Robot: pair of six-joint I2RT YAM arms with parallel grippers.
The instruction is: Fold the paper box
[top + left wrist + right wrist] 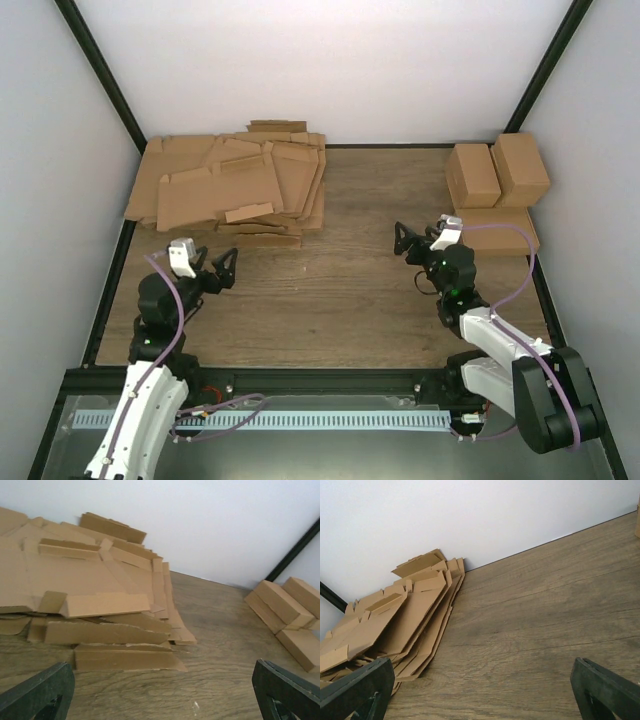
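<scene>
Both left tool (pixel 217 262) and right tool (pixel 415 240) wide apart, empty; paper box (pixel 215 190) flat atop pile (pixel 290 215) just beyond the left.

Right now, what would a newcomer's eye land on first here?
A messy pile of flat cardboard sheets at the far left of the table, and three folded brown boxes grouped at its far right. In front, the left gripper and right gripper hover open over bare wood.

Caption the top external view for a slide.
Left hand and right hand open; flat cardboard pile rear left, folded boxes rear right.
</scene>
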